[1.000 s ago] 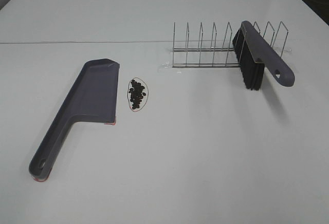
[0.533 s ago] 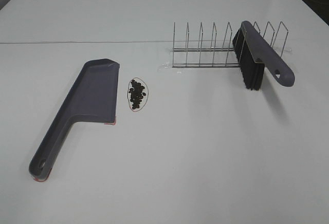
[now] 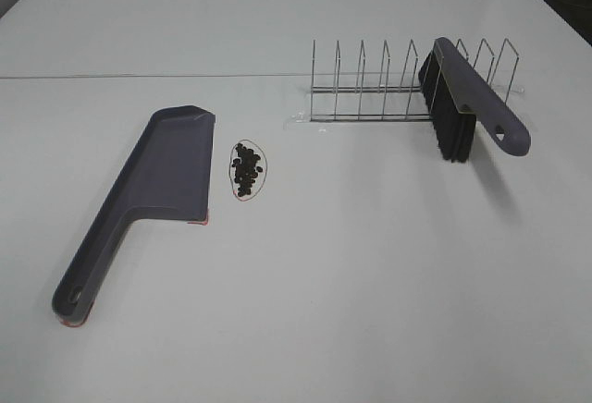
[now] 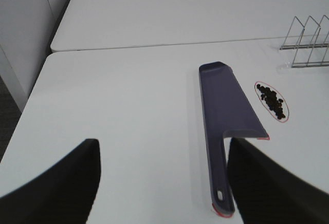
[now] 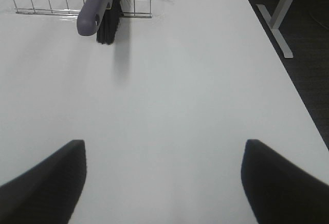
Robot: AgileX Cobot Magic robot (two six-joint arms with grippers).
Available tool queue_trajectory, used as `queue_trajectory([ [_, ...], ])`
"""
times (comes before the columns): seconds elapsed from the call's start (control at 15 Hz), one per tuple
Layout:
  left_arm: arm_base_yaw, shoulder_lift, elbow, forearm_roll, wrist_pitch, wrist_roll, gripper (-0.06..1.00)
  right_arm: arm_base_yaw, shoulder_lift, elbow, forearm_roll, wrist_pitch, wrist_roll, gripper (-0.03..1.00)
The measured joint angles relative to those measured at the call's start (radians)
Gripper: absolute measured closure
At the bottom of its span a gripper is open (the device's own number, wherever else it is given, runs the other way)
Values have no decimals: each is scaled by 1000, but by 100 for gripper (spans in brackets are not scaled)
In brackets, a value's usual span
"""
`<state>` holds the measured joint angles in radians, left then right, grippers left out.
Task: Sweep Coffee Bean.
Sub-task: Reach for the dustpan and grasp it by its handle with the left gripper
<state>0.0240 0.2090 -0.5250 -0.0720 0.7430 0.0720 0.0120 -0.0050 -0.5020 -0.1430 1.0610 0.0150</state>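
You are looking at what seems to be an office or lab room. A plain white counter butts against a second counter of the same kind. A white metal leg stands on a dark grey floor. Pale flat panels line one side.
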Motion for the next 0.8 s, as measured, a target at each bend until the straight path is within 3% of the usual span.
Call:
queue_trajectory([
  [0.13,0,171,0,-30,-141,-5,29,0,0,0,0,0,0,17],
  [0.2,0,365,-9,-47,-223,-6,29,0,0,0,0,0,0,17],
  [0.33,0,521,-31,-48,-236,-6,29,0,0,0,0,0,0,17],
  [0.6,0,858,-178,-58,-151,-7,29,0,0,0,0,0,0,17],
  [0.8,0,1143,-396,-119,32,-7,29,0,0,0,0,0,0,17],
])
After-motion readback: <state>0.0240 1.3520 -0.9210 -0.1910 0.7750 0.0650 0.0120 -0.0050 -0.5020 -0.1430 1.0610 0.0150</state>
